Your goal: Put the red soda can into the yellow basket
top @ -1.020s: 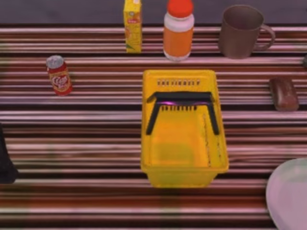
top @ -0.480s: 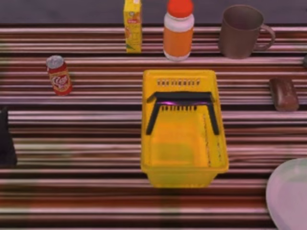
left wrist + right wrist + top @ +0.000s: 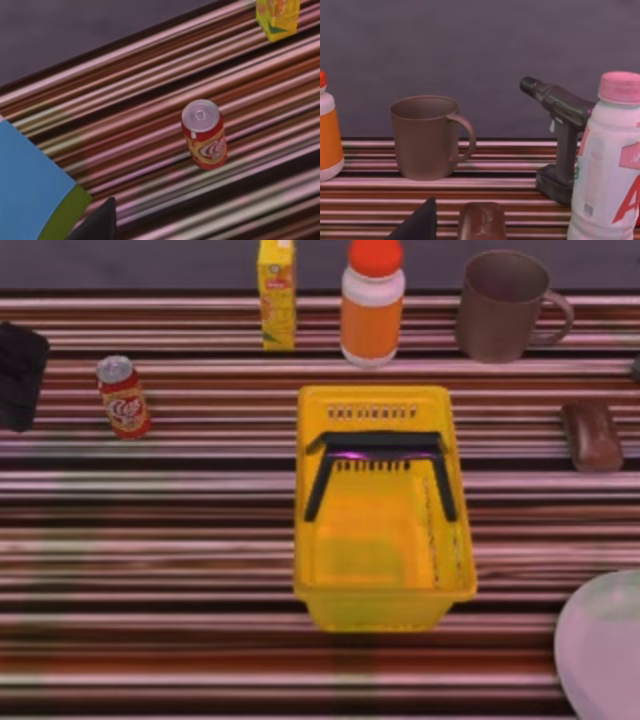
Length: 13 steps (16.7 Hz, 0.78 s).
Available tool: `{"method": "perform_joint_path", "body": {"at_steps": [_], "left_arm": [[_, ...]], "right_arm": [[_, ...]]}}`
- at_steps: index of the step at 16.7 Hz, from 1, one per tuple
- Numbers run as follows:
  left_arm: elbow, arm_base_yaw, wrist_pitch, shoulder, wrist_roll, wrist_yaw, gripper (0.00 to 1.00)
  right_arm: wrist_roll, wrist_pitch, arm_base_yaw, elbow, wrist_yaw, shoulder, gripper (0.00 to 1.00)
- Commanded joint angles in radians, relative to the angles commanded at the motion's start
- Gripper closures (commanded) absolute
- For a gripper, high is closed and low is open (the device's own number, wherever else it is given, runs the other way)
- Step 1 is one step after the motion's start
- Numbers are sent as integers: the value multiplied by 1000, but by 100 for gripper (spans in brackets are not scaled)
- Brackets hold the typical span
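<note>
Contact could topple the red soda can [image 3: 123,397] just beside the left gripper [image 3: 20,375], whose finger state cannot be told, if approached carelessly

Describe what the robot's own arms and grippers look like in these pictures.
Little shows. In the top view the left arm is a plain black, blocky shape at the table's left edge beside the red soda can, without visible cables or markings. Each wrist view shows only a dark pointed finger tip at the frame edge. The right arm is out of the top view.
</note>
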Motion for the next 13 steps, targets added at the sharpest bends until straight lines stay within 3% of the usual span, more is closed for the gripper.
{"method": "perform_joint_path", "body": {"at_steps": [13], "left_arm": [[1194, -2, -671, 1247, 341, -6, 0]], "right_arm": [[0, 0, 0, 0, 0, 0, 0]]}}
